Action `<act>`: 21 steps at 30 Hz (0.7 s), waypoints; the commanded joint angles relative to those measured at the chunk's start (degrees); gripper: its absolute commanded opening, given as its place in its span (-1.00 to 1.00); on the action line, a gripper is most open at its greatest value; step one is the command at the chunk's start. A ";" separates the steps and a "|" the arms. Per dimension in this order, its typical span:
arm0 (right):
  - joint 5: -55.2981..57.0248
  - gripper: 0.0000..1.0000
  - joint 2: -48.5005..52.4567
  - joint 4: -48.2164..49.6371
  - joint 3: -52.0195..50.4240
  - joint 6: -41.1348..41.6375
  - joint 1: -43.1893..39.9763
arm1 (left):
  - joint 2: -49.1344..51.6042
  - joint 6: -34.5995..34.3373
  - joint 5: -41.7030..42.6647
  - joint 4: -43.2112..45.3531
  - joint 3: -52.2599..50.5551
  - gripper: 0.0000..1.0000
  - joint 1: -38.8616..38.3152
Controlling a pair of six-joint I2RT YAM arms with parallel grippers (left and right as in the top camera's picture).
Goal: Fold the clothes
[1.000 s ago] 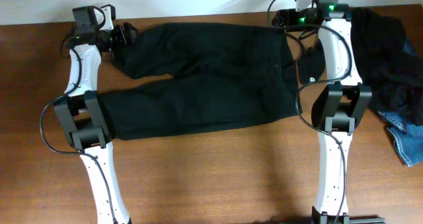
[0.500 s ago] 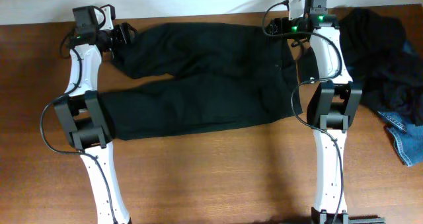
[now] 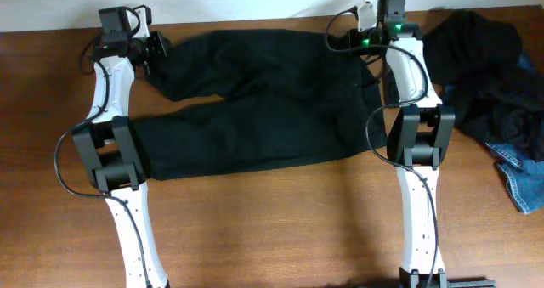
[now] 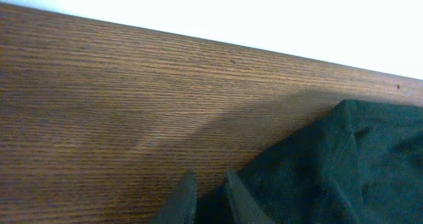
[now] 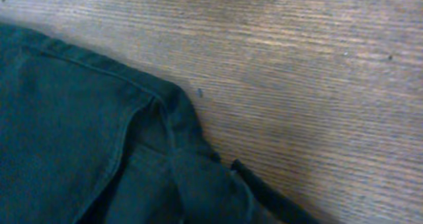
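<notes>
The clothes being worked are long black trousers (image 3: 255, 110) lying flat across the far half of the table, legs pointing left. My left gripper (image 3: 157, 48) is at the end of the far leg. In the left wrist view its fingers (image 4: 186, 192) stand close together, left gripper (image 4: 208, 181) shut on a fold of the black cloth (image 4: 344, 164). My right gripper (image 3: 342, 40) is at the far right waistband corner. In the right wrist view the right gripper (image 5: 211, 163) is pinched on that seamed corner (image 5: 178, 112).
A heap of more dark clothes (image 3: 493, 76) lies at the far right, with a blue denim piece (image 3: 520, 182) below it. Both grippers are close to the table's far edge (image 4: 198, 42) by the white wall. Bare wood (image 3: 280, 220) lies in front of the trousers.
The right gripper slid left along the far edge onto the waistband corner and closed on it. The left gripper stayed at the leg end and closed its fingers on the cloth.
</notes>
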 commanded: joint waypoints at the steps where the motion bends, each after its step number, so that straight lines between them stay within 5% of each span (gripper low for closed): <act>1: -0.98 -0.84 0.28 -1.95 0.48 -0.28 0.24 | -1.31 -0.13 -0.52 0.15 -0.35 -0.99 -0.07; 21: -11.78 -0.85 -11.54 -25.73 10.54 -14.97 0.00 | -13.42 5.07 -0.33 -4.81 0.74 -0.99 3.13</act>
